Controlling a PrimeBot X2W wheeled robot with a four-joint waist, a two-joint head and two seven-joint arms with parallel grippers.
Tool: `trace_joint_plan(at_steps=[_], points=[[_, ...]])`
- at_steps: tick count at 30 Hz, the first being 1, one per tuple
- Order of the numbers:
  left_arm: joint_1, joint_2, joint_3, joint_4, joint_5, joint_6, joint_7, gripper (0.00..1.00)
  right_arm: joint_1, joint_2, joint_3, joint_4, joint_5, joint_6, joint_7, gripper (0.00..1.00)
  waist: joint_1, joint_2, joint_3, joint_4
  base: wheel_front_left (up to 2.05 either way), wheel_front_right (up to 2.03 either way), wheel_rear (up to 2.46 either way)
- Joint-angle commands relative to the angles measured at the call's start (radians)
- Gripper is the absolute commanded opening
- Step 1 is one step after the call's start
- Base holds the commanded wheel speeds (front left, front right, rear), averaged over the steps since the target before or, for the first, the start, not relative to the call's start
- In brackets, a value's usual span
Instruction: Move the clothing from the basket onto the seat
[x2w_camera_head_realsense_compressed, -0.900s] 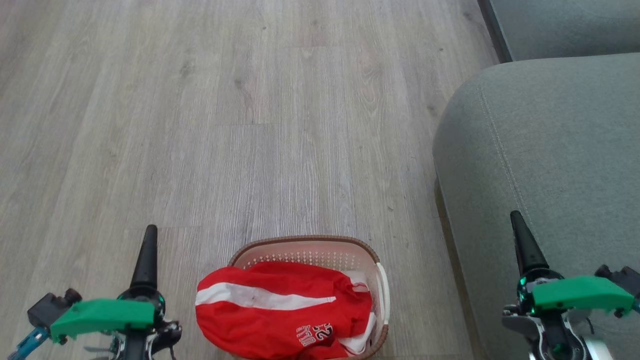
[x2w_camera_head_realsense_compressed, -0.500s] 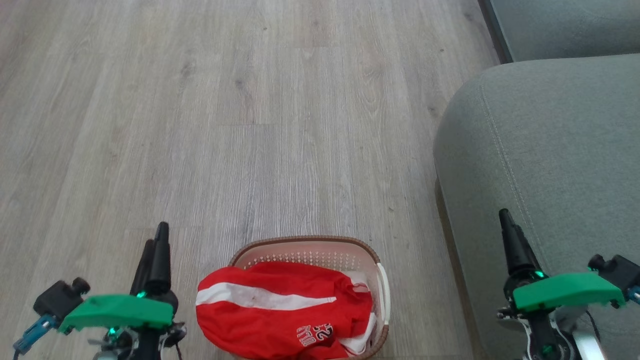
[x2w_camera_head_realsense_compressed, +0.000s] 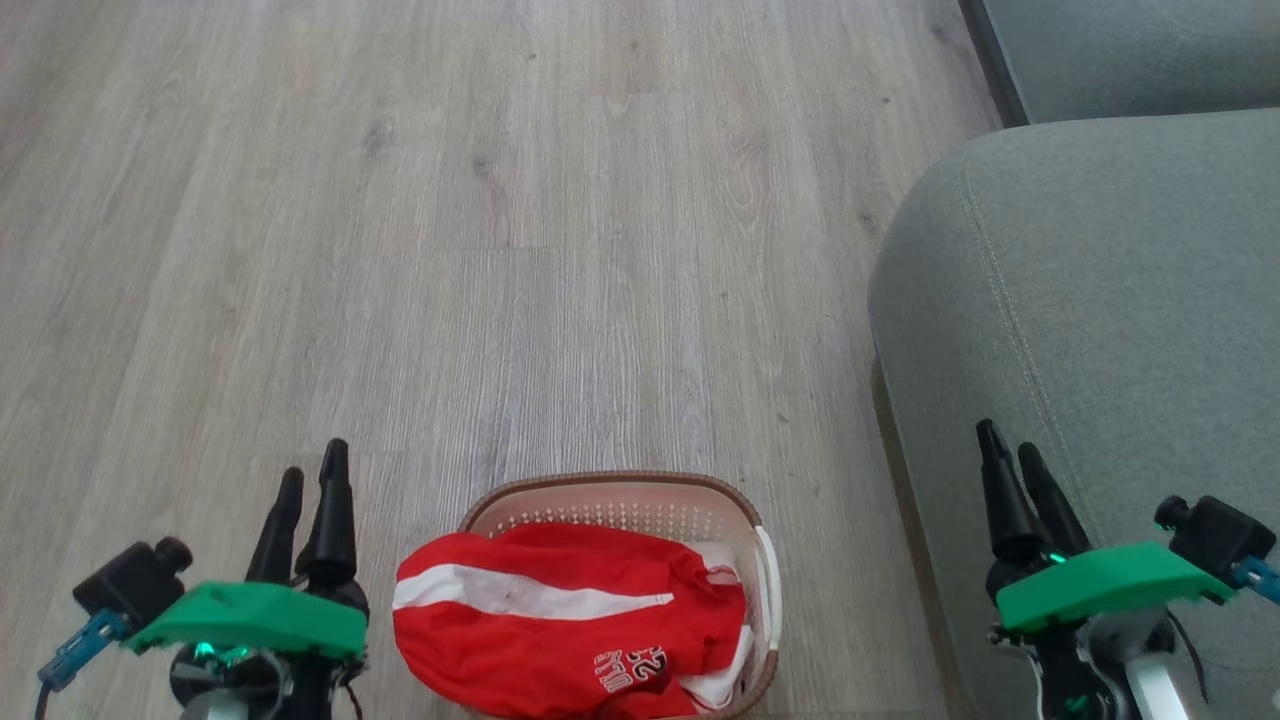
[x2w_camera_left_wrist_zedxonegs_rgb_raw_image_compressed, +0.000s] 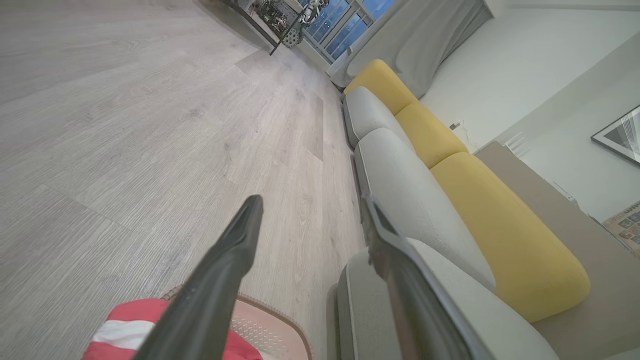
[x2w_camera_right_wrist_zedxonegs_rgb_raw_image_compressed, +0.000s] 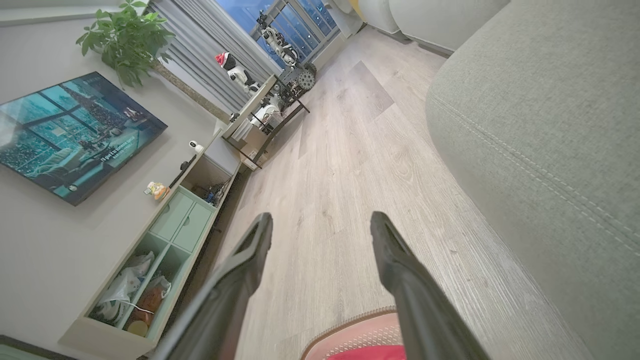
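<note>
Clothing (x2w_camera_head_realsense_compressed: 560, 625) lay heaped in the basket (x2w_camera_head_realsense_compressed: 620, 482) on the floor, its long axis running left to right and spilling over the basket's left side. It sat between the two tools: just right of the left tool (x2w_camera_head_realsense_compressed: 312, 461) and well left of the right tool (x2w_camera_head_realsense_compressed: 1008, 439), which hovered at the seat (x2w_camera_head_realsense_compressed: 1100, 300). Both tools stood released, holding nothing. The left tool looked the nearer for a reach.

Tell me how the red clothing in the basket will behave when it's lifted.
The clothing lies crumpled, so it will probably hang limp from wherever it is pinched. It looks thin, so it is likely light. It overhangs the left rim of the basket, so it may catch there.
</note>
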Motion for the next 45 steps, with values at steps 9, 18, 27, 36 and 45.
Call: trace_joint_plan(at_steps=[9,18,27,36,45], points=[[-0.059,0.016,0.001,-0.048,0.128,0.005,-0.036,1.00,-0.063,-0.004,0.015,-0.048,-0.134,0.000,-0.038,1.00,0.0000,0.0000,-0.001,0.001,0.00,0.00,0.00],[-0.059,0.015,-0.006,-0.064,0.235,0.006,-0.062,1.00,-0.068,0.001,0.022,-0.055,-0.243,0.000,-0.065,1.00,0.0000,0.0000,0.000,0.004,0.00,0.00,0.00],[-0.059,0.014,-0.012,-0.080,0.341,0.006,-0.088,1.00,-0.072,0.003,0.033,-0.062,-0.347,0.000,-0.091,1.00,0.0000,0.0000,0.000,0.005,0.00,0.00,0.00],[-0.061,0.013,-0.015,-0.091,0.437,0.007,-0.112,1.00,-0.077,0.004,0.044,-0.068,-0.439,0.000,-0.115,1.00,0.0000,0.0000,0.002,0.006,0.00,0.00,0.00],[-0.064,0.012,-0.021,-0.101,0.540,0.005,-0.138,1.00,-0.082,0.004,0.054,-0.072,-0.543,0.000,-0.142,1.00,0.0000,0.0000,0.003,0.007,0.00,0.00,0.00]])
